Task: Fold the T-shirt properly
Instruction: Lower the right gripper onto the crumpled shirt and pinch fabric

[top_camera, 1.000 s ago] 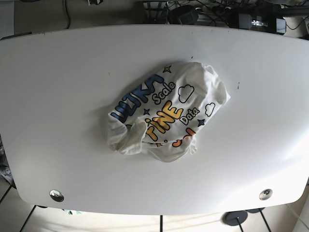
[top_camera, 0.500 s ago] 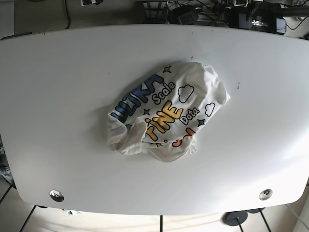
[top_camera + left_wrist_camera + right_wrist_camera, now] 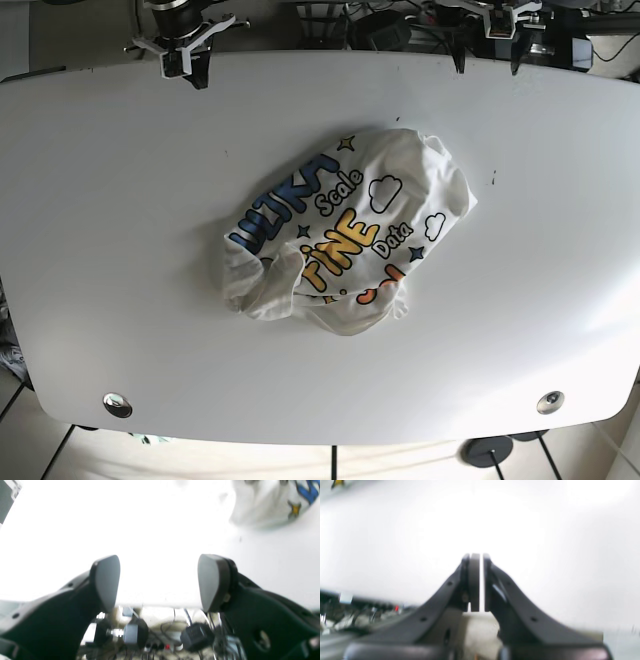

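The white T-shirt lies crumpled in a heap at the middle of the white table, print side up with blue, yellow and orange lettering, clouds and stars. My left gripper is open and empty at the table's far edge, on the right of the base view. In the left wrist view the left gripper has its jaws wide apart, and the shirt lies apart at the upper right. My right gripper is at the far left edge. In the right wrist view the right gripper is shut on nothing.
Cables and electronics lie behind the table's far edge. Two round metal discs sit near the front corners. A small dark mark is on the table to the right of the shirt.
Both grippers have come into the base view at the table's far edge. The T-shirt has not moved.
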